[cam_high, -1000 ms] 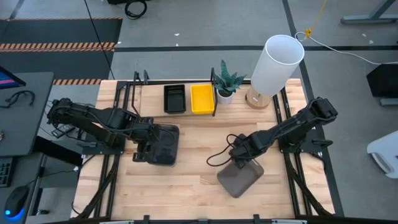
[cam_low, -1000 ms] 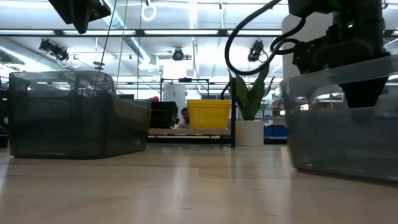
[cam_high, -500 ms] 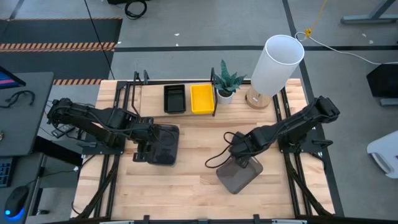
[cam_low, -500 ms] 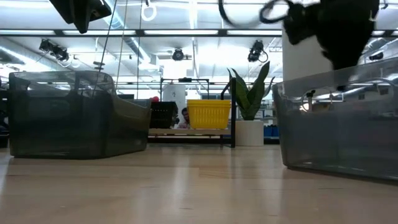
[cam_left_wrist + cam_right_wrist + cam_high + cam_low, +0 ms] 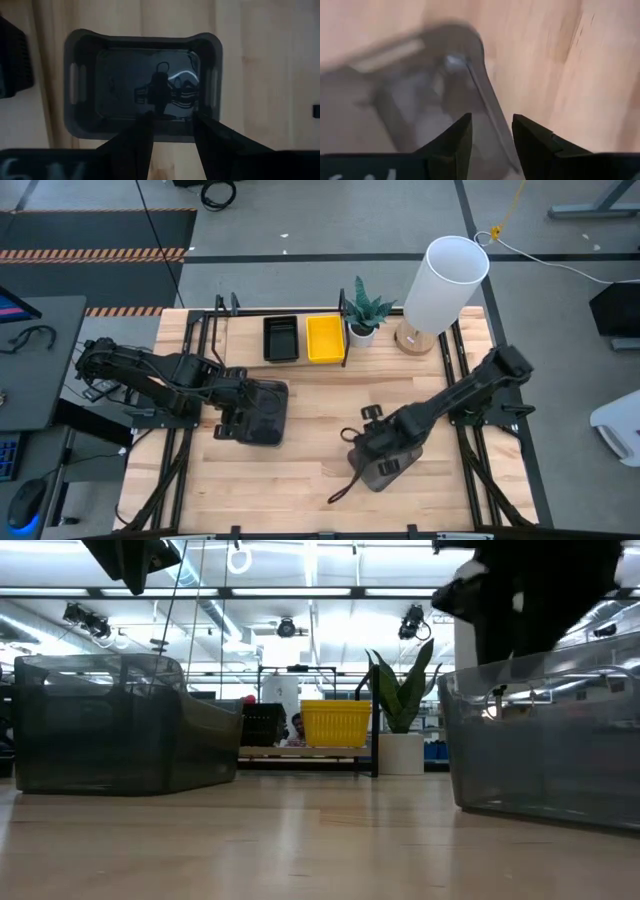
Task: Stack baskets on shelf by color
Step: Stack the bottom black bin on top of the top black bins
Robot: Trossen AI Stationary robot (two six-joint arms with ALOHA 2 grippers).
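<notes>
While the left gripper (image 5: 232,423) hangs open over the near rim of a dark grey rounded plastic basket (image 5: 262,411) on the wooden tabletop (image 5: 300,470), a monitor and mouse sit off to the left. On the light-wood black-framed shelf (image 5: 250,342) at the table's far edge, a black slatted basket (image 5: 280,338) stands just beside a bright yellow basket (image 5: 324,339). Rightwards come a small potted plant (image 5: 365,315) and a white cylindrical lamp (image 5: 444,281). The right gripper (image 5: 490,140), fingers parted, moves above the rim of a second dark grey basket (image 5: 383,467), a black cable trailing beside it. No legible writing shows.
</notes>
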